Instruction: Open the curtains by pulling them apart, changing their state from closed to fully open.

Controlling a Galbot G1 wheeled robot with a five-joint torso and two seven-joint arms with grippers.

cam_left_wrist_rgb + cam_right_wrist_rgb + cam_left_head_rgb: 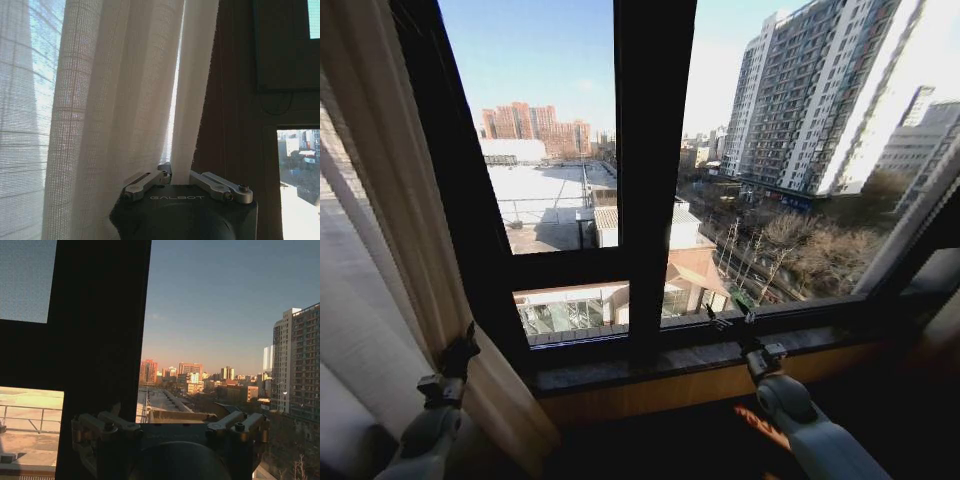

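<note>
1. The curtains hang at the left side of the window, gathered into pleats, and the glass in the middle and on the right is uncovered.
2. The left gripper is low at the left, right against the edge of the sheer fabric. In the left wrist view its jaws are shut, and one fold of the curtains is held between them.
3. On the body of the left gripper the word "GALBOT" can be read in pale letters.
4. The right gripper is near the window sill, before the dark window frame. Its jaws are open and hold nothing.
5. In the right wrist view the right gripper points at the glass, with city buildings outside.
</note>
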